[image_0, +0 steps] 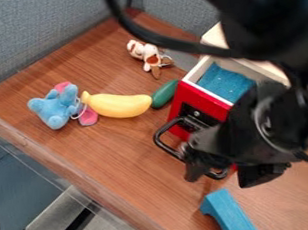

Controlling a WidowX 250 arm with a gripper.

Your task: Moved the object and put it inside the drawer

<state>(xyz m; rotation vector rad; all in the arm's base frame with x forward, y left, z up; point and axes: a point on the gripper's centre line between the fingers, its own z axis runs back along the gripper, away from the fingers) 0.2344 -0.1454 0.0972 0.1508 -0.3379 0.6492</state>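
The black gripper [218, 180] hangs at the right, in front of the drawer, with its two fingers apart and nothing held between them. Behind it, the red-fronted drawer [207, 105] stands pulled out, its light wooden walls around a blue bottom. Its black handle [169, 148] curves toward the lower right, partly covered by the gripper. A blue arch-shaped block [231, 218] lies on the table below the gripper, apart from it. The arm hides the drawer's right side.
Left of the drawer lie a green object [163, 93], a yellow banana [119, 106] and a blue plush toy [55, 107] with pink parts. A small brown-and-white plush [148, 56] is farther back. Grey padded walls border the wooden table [107, 153].
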